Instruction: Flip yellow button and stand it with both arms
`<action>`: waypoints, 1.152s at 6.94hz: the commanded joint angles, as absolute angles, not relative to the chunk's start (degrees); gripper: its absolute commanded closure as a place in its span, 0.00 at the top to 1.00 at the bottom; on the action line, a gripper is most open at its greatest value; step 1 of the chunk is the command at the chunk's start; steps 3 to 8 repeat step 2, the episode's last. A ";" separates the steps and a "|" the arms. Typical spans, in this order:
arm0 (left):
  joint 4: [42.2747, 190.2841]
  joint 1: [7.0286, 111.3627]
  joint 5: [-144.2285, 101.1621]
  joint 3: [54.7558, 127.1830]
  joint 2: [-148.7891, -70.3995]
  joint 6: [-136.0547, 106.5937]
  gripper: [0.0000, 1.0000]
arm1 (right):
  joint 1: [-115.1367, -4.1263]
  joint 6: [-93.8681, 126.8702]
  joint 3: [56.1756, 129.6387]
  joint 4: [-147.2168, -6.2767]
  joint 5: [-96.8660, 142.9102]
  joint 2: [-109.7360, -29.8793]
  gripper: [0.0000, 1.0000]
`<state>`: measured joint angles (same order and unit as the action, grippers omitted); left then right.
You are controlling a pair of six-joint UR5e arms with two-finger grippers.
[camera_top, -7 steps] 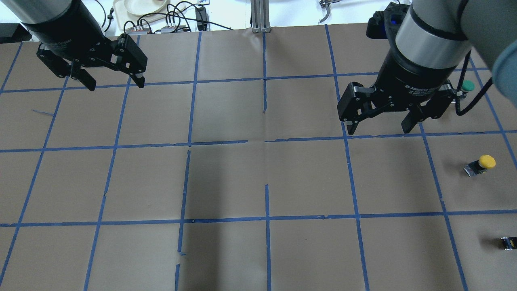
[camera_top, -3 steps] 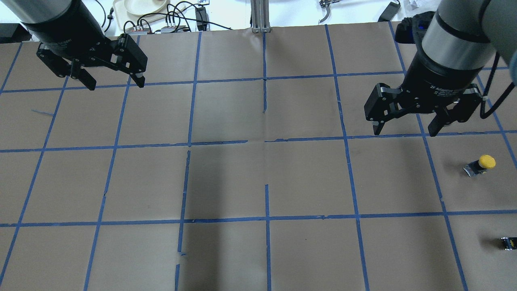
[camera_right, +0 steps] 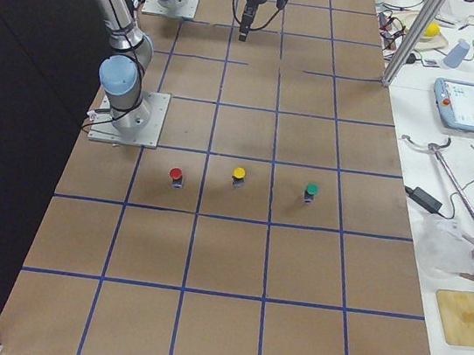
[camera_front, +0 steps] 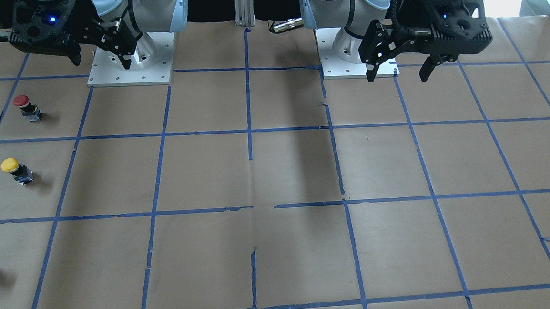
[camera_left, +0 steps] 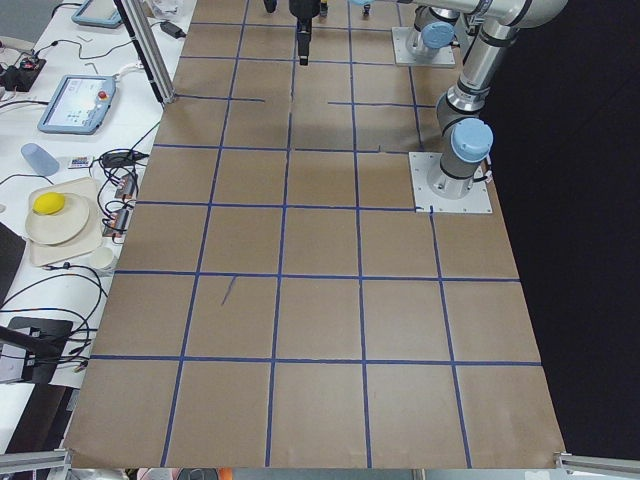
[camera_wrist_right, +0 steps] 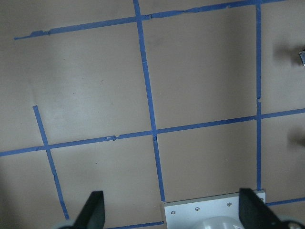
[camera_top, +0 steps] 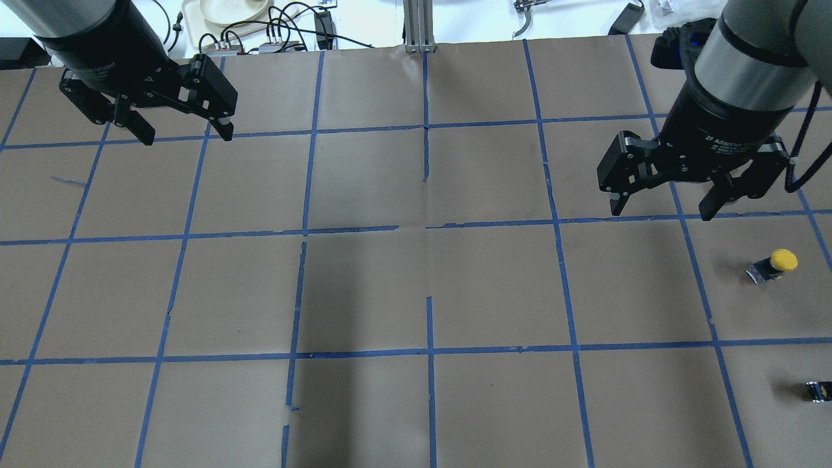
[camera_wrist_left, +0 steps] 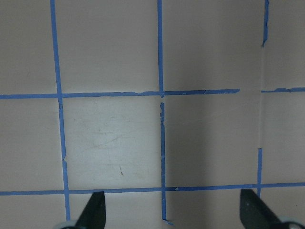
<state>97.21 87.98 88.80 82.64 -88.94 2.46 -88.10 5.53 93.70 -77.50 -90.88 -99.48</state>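
Note:
The yellow button (camera_top: 773, 265) sits on the brown paper at the far right. Its yellow cap points up and right, and its black-and-grey body lies lower left. It also shows in the front view (camera_front: 15, 169) and the right view (camera_right: 238, 178). My right gripper (camera_top: 662, 211) is open and empty, above the table and up-left of the button, apart from it; it also shows in the front view (camera_front: 101, 60). My left gripper (camera_top: 188, 138) is open and empty at the far left, far from the button, and shows in the front view (camera_front: 398, 77).
A red-capped button (camera_front: 26, 106) stands near the robot's side of the yellow one, and a green-capped button (camera_right: 311, 191) on its other side. A tiny black-and-grey part (camera_top: 819, 390) lies near the right edge. Cables and a tray (camera_top: 227, 10) lie beyond the table's far edge.
My right gripper has moved to the right, closer to the yellow button's column, and stayed open. It now hides the green button in the overhead view. The left arm has not moved.

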 commanded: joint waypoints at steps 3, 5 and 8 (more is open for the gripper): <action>97.12 87.98 88.77 82.62 -89.03 2.46 1.00 | -88.07 5.45 93.78 -77.34 -91.06 -100.37 1.00; 97.12 87.98 88.77 82.62 -89.03 2.46 1.00 | -88.07 5.45 93.78 -77.34 -91.06 -100.37 1.00; 97.12 87.98 88.77 82.62 -89.03 2.46 1.00 | -88.07 5.45 93.78 -77.34 -91.06 -100.37 1.00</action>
